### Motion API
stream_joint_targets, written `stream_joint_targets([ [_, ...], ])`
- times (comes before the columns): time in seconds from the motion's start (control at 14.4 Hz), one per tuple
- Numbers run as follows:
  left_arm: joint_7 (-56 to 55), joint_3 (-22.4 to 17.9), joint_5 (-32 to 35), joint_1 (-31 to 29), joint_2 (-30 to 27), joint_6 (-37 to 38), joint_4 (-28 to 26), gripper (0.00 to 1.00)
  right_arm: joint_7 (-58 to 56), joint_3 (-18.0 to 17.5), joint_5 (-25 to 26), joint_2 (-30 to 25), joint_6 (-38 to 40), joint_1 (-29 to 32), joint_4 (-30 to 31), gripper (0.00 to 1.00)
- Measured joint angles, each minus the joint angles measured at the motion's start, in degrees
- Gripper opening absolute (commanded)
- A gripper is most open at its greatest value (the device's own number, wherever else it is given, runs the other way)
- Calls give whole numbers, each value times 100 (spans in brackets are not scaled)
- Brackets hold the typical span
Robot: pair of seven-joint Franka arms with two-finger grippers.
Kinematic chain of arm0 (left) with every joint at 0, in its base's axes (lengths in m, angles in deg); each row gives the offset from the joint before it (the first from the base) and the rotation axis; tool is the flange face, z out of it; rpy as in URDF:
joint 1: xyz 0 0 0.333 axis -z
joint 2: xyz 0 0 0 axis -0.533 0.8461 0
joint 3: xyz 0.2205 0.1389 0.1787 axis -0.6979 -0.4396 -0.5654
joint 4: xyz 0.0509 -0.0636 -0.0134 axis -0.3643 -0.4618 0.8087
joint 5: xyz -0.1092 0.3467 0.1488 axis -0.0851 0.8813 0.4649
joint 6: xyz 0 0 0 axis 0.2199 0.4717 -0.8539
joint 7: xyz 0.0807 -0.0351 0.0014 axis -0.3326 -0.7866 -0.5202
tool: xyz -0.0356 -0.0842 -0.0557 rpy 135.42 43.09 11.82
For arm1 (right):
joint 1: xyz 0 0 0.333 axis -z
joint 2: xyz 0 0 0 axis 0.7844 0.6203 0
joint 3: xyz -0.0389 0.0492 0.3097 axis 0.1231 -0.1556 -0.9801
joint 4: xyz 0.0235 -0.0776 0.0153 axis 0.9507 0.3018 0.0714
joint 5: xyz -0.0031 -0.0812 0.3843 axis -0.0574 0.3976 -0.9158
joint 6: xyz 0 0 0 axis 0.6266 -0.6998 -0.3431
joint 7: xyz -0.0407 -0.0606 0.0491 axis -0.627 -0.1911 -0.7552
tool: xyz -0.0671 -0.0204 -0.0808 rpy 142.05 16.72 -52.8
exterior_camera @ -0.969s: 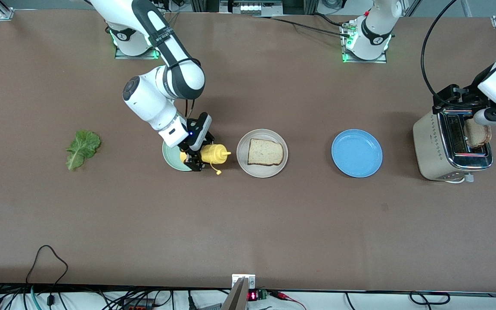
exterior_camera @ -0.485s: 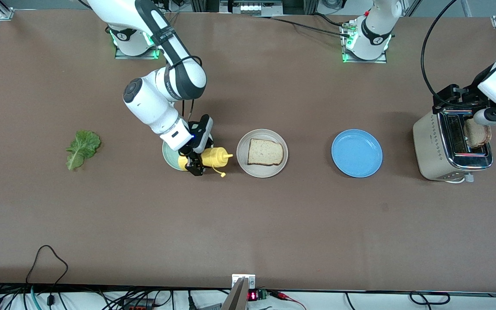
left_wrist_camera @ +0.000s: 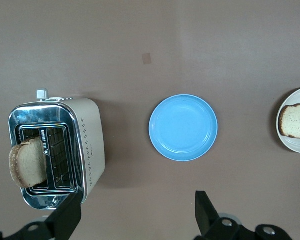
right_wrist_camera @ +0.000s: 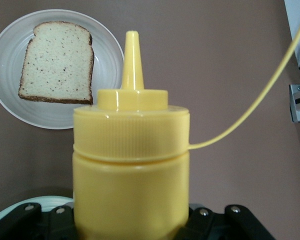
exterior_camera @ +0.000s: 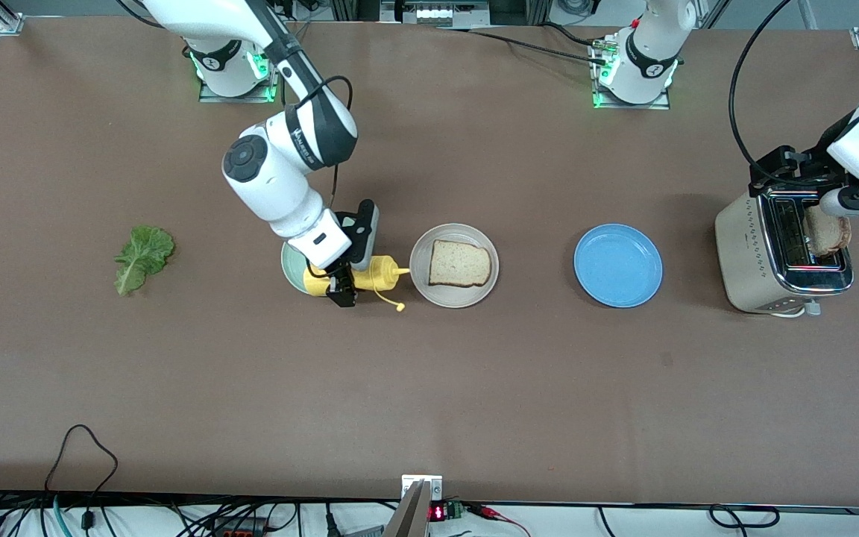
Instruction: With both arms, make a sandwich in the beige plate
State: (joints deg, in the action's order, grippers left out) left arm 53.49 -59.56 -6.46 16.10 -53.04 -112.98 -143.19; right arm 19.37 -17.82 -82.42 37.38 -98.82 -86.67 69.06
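From the front you see the right gripper (exterior_camera: pixel 341 287) clamped on a yellow mustard bottle (exterior_camera: pixel 373 273), beside the beige plate (exterior_camera: pixel 420 280) holding one bread slice (exterior_camera: pixel 459 262). Your left wrist view shows the left gripper (left_wrist_camera: pixel 136 218) spread wide above the toaster (left_wrist_camera: pixel 87 140). Your right wrist view shows the bottle's nozzle toward the plate.

A bread slice (exterior_camera: pixel 459 262) lies on the beige plate (exterior_camera: pixel 420 274), between a second plate (exterior_camera: pixel 617 265) and a squeeze bottle (exterior_camera: pixel 377 273); another slice (exterior_camera: pixel 828 231) stands, seemingly, in the toaster (exterior_camera: pixel 754 257).
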Motion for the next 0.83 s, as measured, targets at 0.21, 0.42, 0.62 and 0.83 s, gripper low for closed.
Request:
stream_joint_targets([
  [0.21, 0, 0, 0, 0, 0, 13, 0, 100, 826, 1, 897, 22, 572, -134, -314, 39],
  [0.42, 0, 0, 0, -2, 0, 23, 0, 100, 1681, 1, 1803, 204, 1132, -330, -716, 39],
  [0.62, 0, 0, 0, -3, 0, 25, 0, 100, 2216, 2, 2353, 500, 1562, -532, -1103, 39],
  [0.83, 0, 0, 0, -3, 0, 27, 0, 100, 2642, 6, 2912, 805, 1986, -727, -1521, 39],
])
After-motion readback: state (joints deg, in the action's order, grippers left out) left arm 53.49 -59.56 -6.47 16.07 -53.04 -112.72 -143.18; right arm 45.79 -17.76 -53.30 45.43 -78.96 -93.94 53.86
